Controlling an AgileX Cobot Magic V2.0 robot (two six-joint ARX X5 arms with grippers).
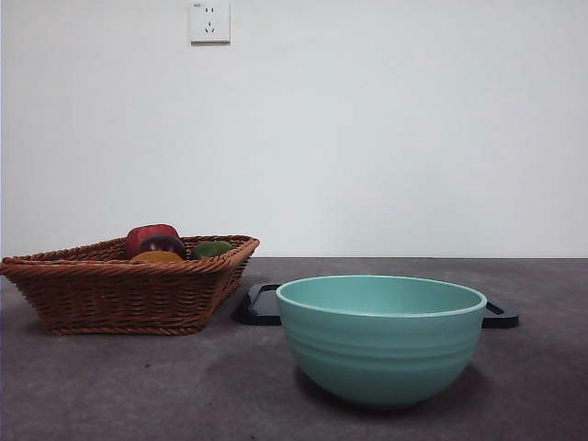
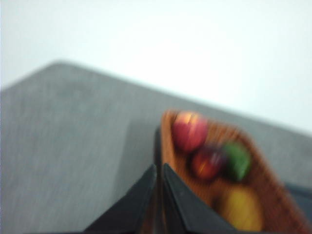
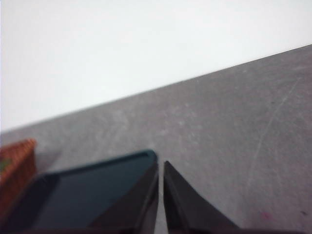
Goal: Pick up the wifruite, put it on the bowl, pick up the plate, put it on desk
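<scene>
- I can read no text, label, brand or number anywhere in my three views.
- The wall socket (image 1: pixel 209 21), high on the far wall left of centre, shows only its slots from here; I can make out no marking on its white plate.
- The bowl (image 1: pixel 380 338), near and right of centre, carries only plain ridges, no print.
- Both wrist views are too blurred for me to read anything.

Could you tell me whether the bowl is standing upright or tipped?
Upright: the bowl rests on its base on the desk, rim level.
</scene>
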